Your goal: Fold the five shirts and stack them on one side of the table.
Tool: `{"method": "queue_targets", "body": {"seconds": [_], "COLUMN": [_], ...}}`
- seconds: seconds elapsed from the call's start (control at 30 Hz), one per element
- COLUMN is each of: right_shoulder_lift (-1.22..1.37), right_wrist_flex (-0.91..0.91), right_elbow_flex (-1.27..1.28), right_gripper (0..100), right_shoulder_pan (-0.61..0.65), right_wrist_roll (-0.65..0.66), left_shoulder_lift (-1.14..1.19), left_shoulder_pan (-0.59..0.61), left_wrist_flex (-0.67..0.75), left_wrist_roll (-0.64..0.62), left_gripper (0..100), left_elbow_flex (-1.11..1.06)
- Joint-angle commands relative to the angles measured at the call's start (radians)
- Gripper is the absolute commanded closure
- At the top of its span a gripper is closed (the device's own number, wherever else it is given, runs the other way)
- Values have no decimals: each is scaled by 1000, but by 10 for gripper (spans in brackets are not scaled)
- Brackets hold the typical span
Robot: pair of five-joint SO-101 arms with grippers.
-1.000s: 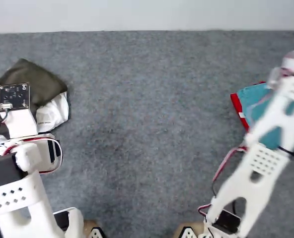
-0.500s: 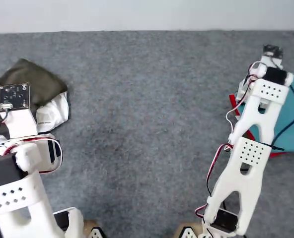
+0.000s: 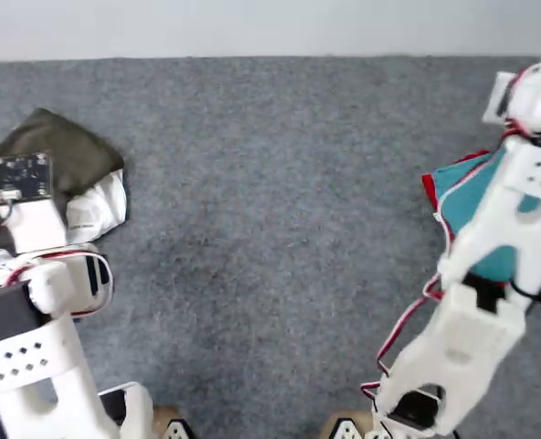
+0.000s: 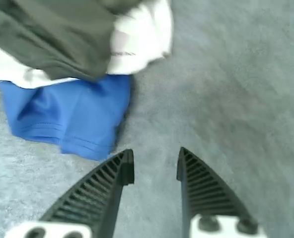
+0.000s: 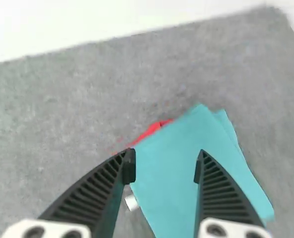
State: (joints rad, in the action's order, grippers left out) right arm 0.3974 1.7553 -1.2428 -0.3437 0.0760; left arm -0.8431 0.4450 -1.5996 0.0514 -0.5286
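- Left gripper (image 4: 154, 166): ribbed black fingers spread, empty, over the fuzzy grey counter (image 3: 270, 183).
- Right gripper (image 5: 164, 168): fingers spread above a flat, folded teal shirt (image 5: 196, 168) at the counter's right edge; a red shirt (image 5: 149, 133) peeks from beneath.
- Counter's left edge: rumpled blue shirt (image 4: 67, 116), white shirt (image 4: 139, 44), dark olive shirt (image 4: 47, 34) on top, partly cut off.

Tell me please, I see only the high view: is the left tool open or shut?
Observer: Open. In the left wrist view the left tool has its jaws apart above the bare carpet.
Operator: Which shirt lies nearest to it?
Observer: A blue shirt, lowest in the pile, under a white shirt and a dark shirt.
Operator: And the right tool?
Observer: Open too. The right tool hovers over the teal shirt.
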Motion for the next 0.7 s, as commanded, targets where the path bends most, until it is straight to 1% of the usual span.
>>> {"method": "queue_targets", "body": {"seconds": [0.0, 0.07, 0.1, 0.17, 0.23, 0.3, 0.37, 0.47, 0.57, 0.67], "right_shoulder_lift": [-194, -268, -302, -358, -400, -429, -447, -470, -492, -524], "right_wrist_flex": [41, 38, 33, 31, 31, 31, 35, 36, 38, 38], "right_elbow_flex": [282, 430, 493, 582, 629, 651, 658, 666, 689, 740], "right_gripper": [798, 798, 798, 798, 798, 798, 798, 798, 799, 799], "right_shoulder_pan": [-15, -13, -13, -13, -13, -13, -13, -13, -13, -13], "right_wrist_roll": [92, 143, 163, 186, 192, 192, 193, 193, 193, 193], "left_shoulder_lift": [-2, 8, 26, 97, 207, 350, 508, 747, 977, 1188], "left_shoulder_pan": [178, 276, 302, 321, 322, 322, 324, 322, 322, 321], "left_wrist_flex": [160, 273, 316, 364, 376, 374, 345, 232, 127, 63], "left_wrist_roll": [0, 0, 0, 0, -5, -8, -28, -68, -69, -69], "left_gripper": [842, 813, 783, 741, 740, 740, 740, 743, 743, 743], "left_elbow_flex": [-18, -35, -36, -18, 35, 131, 259, 478, 685, 872]}}
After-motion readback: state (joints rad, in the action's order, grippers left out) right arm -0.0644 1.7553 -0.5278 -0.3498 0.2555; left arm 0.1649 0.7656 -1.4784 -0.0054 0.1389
